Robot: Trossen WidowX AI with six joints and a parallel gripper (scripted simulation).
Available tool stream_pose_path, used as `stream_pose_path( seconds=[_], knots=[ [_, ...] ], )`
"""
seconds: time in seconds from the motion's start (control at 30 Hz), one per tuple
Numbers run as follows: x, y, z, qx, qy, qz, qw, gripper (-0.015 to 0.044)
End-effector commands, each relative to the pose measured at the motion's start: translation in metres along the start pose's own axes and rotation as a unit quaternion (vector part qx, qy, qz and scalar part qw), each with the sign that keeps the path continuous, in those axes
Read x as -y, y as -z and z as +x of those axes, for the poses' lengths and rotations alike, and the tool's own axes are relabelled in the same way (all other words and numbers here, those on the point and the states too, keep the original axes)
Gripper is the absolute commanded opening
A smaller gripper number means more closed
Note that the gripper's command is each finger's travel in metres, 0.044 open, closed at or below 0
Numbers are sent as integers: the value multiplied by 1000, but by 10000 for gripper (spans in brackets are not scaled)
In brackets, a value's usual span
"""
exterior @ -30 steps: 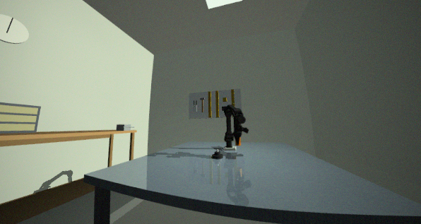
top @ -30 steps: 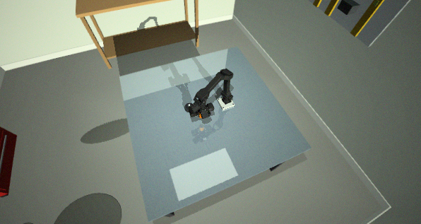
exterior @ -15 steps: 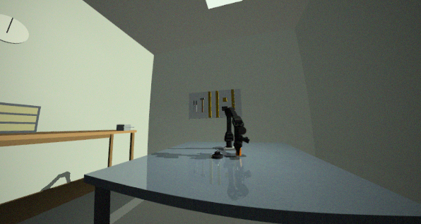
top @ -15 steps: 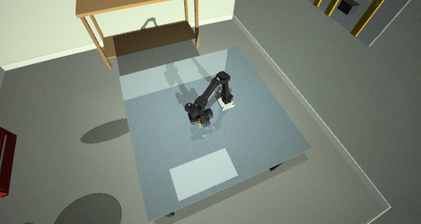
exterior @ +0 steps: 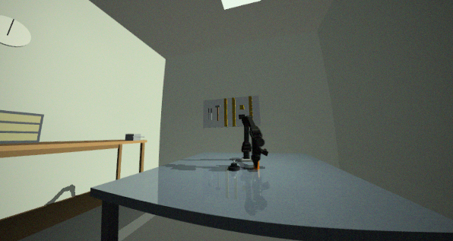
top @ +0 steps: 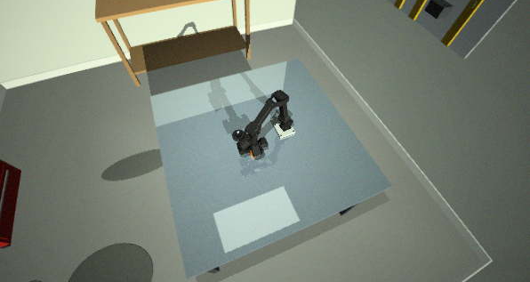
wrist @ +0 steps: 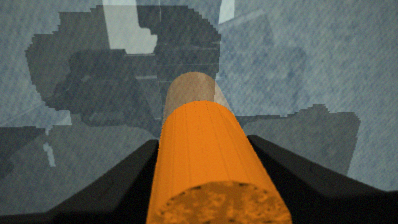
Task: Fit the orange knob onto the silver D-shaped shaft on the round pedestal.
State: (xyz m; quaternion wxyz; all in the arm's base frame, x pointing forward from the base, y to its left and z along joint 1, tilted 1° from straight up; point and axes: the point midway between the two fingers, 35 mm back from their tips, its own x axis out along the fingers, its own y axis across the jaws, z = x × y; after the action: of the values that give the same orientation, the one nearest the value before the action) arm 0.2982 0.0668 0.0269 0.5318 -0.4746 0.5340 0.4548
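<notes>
The orange knob (top: 252, 154) (exterior: 258, 166) (wrist: 205, 155) is between the fingers of my gripper (top: 253, 156) (exterior: 257, 164) (wrist: 202, 146), which is shut on it. The knob is low, at or just above the table top, with its reflection right beyond its far end in the wrist view. The dark round pedestal (top: 238, 135) (exterior: 233, 167) stands on the table, apart from the knob, to its left in the top and exterior views. Its small silver shaft (exterior: 234, 162) points up. The shaft's flat side cannot be made out, and the knob's hole is hidden underneath.
The blue-grey table (top: 320, 161) (exterior: 304, 198) carries the arm's white base plate (top: 285, 132), behind the knob in the exterior view. Shadows and reflections of the arm lie across the table top. A wooden bench (top: 178, 3) stands by the wall, off the table.
</notes>
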Motion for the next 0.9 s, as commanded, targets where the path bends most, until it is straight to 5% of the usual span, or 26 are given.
stream_pose_path(
  seconds=[0.0,0.13,0.67,0.87],
  knots=[
    [0,0,0,0,0,0,1000,131],
    [0,0,0,0,0,0,1000,236],
    [0,0,0,0,0,0,1000,240],
    [2,0,-70,2,0,-2,1000,398]
  ],
)
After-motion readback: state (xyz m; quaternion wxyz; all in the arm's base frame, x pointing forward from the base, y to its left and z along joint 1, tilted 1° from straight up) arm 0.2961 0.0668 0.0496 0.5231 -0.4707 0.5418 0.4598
